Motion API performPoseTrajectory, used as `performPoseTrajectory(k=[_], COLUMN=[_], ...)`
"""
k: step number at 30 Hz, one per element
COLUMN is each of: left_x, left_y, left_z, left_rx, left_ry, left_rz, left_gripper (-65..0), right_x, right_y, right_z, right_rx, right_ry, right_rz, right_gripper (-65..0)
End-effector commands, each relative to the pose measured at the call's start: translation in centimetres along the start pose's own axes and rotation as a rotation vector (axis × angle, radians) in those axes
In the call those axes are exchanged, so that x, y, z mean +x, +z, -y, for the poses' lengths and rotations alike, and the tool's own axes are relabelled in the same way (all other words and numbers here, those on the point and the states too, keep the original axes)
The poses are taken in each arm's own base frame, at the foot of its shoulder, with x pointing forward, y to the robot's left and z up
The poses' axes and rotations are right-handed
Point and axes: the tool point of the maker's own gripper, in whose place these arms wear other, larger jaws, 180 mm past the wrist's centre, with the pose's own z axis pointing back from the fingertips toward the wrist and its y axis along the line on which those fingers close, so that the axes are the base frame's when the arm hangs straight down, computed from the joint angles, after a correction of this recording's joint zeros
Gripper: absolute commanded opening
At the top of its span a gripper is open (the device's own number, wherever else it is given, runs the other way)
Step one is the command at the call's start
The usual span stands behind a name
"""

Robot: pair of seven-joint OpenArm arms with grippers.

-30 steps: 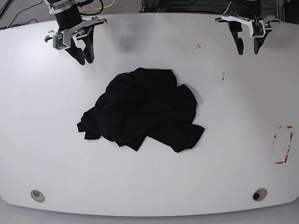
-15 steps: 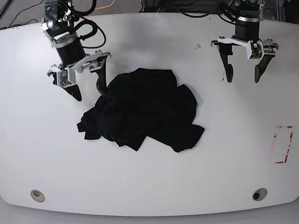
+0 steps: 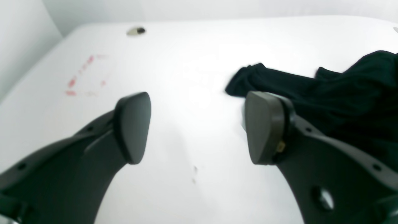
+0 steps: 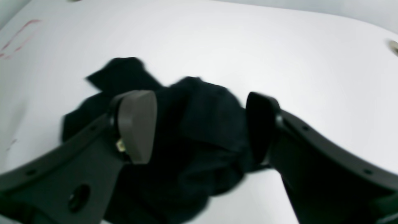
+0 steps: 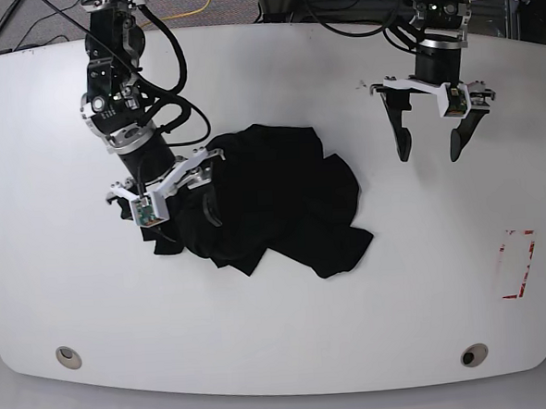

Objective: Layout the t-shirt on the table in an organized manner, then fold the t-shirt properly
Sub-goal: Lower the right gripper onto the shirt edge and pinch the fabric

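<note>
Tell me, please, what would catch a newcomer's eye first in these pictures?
The crumpled black t-shirt heaped mid-table stands out most against the glossy white. The right end effector is open over the heap's edge, on the base view's left, while the left end effector hangs open above bare table on that view's right. Red tape marks sit near the table's edge.

T-shirt (image 5: 273,200) mid-table (image 5: 75,300); right gripper (image 5: 181,210) seemingly over its edge.

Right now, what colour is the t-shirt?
Plain black; the t-shirt shows best in the base view, crumpled on the white table.
</note>
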Motion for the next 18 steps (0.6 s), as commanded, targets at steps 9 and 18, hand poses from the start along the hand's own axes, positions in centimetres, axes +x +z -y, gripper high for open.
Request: performPoseTrajectory(k=[9,18], left_x=[1.2,0.9], left_y=[0.0,0.0], left_z=[-0.1,-0.1], left_rx=[-0.001,-0.001], left_ry=[-0.005,-0.006], left_rz=[0.047,0.034], left_gripper=[-20.4,-20.4], right_x=[-0.4,-0.8], right_y=[-2.8,-4.1], right_z=[0.2,-1.9], right_rx=[0.014,0.015], right_ry=[0.01,0.215], right_rz=[-0.043,-0.084], right_gripper=[-21.9,-21.9])
